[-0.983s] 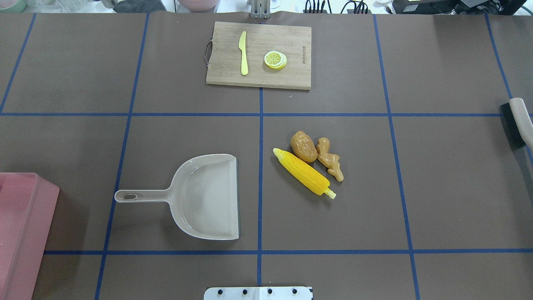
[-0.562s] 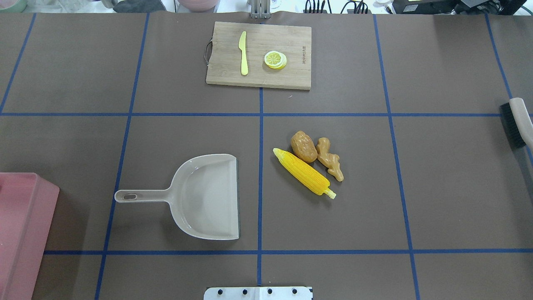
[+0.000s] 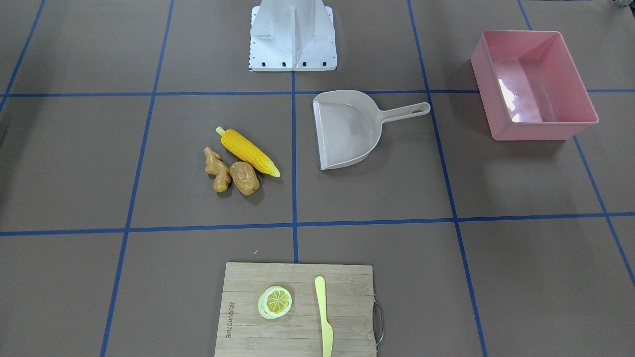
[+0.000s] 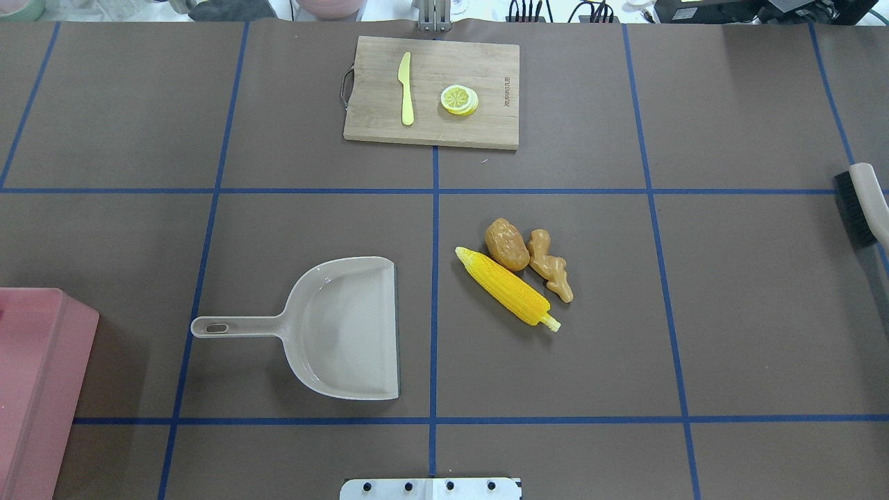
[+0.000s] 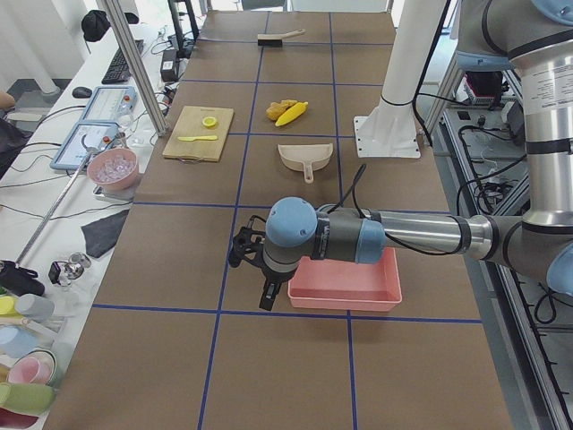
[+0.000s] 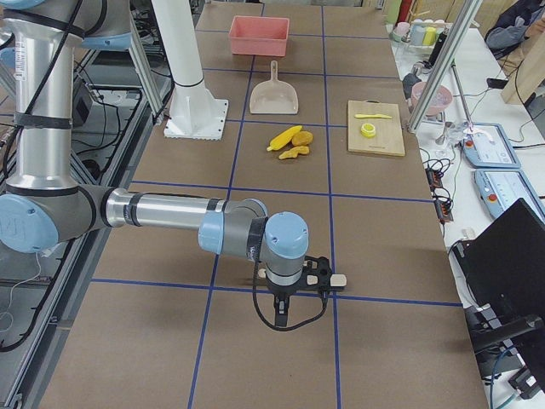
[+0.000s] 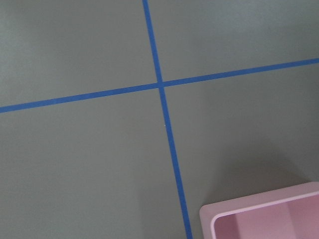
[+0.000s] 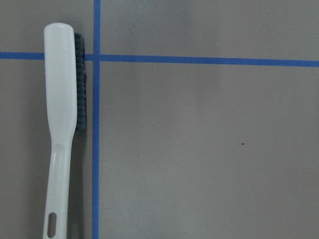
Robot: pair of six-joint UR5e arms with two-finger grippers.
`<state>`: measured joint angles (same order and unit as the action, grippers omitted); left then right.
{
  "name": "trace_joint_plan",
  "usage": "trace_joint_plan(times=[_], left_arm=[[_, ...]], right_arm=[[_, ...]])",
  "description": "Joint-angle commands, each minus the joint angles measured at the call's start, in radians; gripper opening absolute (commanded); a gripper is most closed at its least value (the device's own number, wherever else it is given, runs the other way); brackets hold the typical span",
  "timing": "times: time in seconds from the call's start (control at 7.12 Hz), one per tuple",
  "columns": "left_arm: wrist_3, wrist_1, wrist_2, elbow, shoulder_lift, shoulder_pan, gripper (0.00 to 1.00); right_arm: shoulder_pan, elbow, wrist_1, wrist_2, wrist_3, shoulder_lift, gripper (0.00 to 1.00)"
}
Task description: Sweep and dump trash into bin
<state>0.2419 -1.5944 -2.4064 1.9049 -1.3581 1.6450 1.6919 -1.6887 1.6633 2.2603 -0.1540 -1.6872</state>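
The trash lies together right of the table's middle: a yellow corn cob (image 4: 507, 288), a brown potato (image 4: 507, 244) and a tan ginger root (image 4: 551, 265), all touching. The pink bin (image 4: 42, 389) stands at the left edge, and its inside looks empty in the front-facing view (image 3: 540, 131). A beige dustpan (image 4: 347, 330) lies left of the trash with its mouth towards it. My left gripper (image 5: 266, 303) hangs beside the bin's outer end; I cannot tell whether it is open or shut. My right gripper (image 6: 282, 322) hangs near a brush (image 8: 62, 114); its state is also unclear.
The white-handled brush (image 4: 858, 205) lies at the table's right edge. A wooden cutting board (image 4: 430, 90) at the far side holds a pale yellow knife (image 4: 406, 90) and a lemon slice (image 4: 459, 99). The robot's base plate (image 4: 430, 488) sits at the near edge.
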Motion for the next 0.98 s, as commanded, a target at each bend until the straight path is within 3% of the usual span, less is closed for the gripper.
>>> trace_joint_plan(times=[0.0,0.28,0.56,0.84], left_arm=[[0.010,0.110,0.036,0.145,-0.004,-0.127,0.98],[0.031,0.128,0.041,0.224,-0.009,-0.227,0.98],[0.059,0.131,0.044,0.253,-0.035,-0.330,0.98],[0.085,0.129,0.041,0.302,-0.033,-0.308,0.98]], right_arm=[[-0.003,-0.017,0.012,0.062,0.008,0.000,1.00],[-0.085,-0.035,0.000,0.068,0.168,0.001,1.00],[-0.153,-0.046,-0.001,0.067,0.203,-0.005,1.00],[-0.231,-0.042,-0.004,0.056,0.246,-0.008,1.00]])
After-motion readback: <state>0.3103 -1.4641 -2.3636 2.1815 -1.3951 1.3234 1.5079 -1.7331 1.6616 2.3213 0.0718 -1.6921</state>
